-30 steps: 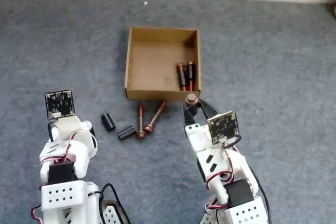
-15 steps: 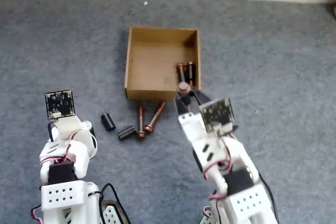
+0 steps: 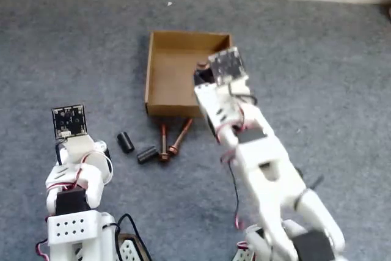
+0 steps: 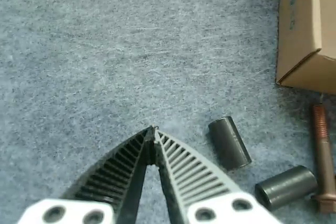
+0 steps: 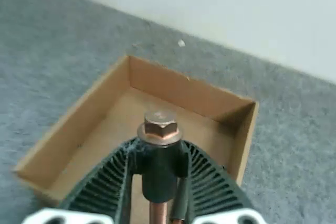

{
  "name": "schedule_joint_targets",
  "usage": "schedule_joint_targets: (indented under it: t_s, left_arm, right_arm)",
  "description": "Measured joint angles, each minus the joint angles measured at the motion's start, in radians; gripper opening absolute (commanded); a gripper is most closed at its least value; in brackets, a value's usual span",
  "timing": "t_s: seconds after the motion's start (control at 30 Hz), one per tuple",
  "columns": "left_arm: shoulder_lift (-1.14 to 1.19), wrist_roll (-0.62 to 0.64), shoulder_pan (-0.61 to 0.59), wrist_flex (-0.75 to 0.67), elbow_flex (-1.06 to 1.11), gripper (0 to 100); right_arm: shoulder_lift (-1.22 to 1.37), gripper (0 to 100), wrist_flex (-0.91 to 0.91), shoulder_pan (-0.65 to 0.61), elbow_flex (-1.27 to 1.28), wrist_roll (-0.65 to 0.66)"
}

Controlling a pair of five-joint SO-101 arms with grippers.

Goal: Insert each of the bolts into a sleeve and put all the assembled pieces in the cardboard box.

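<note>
1. Left gripper (image 4: pixel 152 132): fingers together, tips low over the counter (image 3: pixel 73 41).
2. Two loose sleeves (image 3: pixel 125 142) and two bolts (image 3: pixel 164 140) lie on the counter at 7 o'clock of the cardboard box (image 3: pixel 148 71).
3. Right gripper (image 5: pixel 157 153): fingers clamped on a sleeved bolt (image 5: pixel 159 127), upright between them, above the box interior.

High view: fixed overhead camera, looks steeply down on grey carpet-covered table (image 3: pixel 317 59). Left wrist view: low, close to table, faces corner of brown cardboard box (image 4: pixel 307 35); shares black cylindrical sleeves (image 4: pixel 229 142) with high view. Right wrist view: just above box, looks past held copper hex-head bolt (image 5: pixel 160 127) toward pale wall (image 5: pixel 236 3).
</note>
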Motion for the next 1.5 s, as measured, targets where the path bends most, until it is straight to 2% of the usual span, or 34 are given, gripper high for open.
schedule_joint_targets:
  t_s: [0.2, 0.4, 0.67, 0.87, 1.1, 1.3, 1.5]
  left_arm:
    - [0.000, 0.000, 0.000, 0.000, 0.000, 1]
    - [0.000, 0.000, 0.000, 0.000, 0.000, 1]
    - [0.000, 0.000, 0.000, 0.000, 0.000, 1]
    - [0.000, 0.000, -0.095, -0.021, 0.000, 1]
    - [0.000, 0.000, -0.242, -0.071, 0.000, 1]
    - [0.000, 0.000, -0.305, -0.071, 0.000, 1]
    - [0.000, 0.000, -0.308, -0.071, 0.000, 1]
  right_arm:
    - [0.295, 1.6, 0.000, 0.057, -0.180, 0.000]
    - [0.417, 15.6, 0.000, 0.058, -0.216, 0.000]
    - [0.384, 15.6, 0.107, 0.061, -0.250, 0.002]
    - [0.216, 15.6, 0.319, 0.055, -0.250, 0.002]
    - [0.014, 15.6, 0.565, -0.071, -0.241, 0.002]
    - [-0.049, 15.9, 0.717, -0.250, -0.201, 0.002]
    - [0.008, 16.0, 0.809, -0.454, -0.201, 0.140]
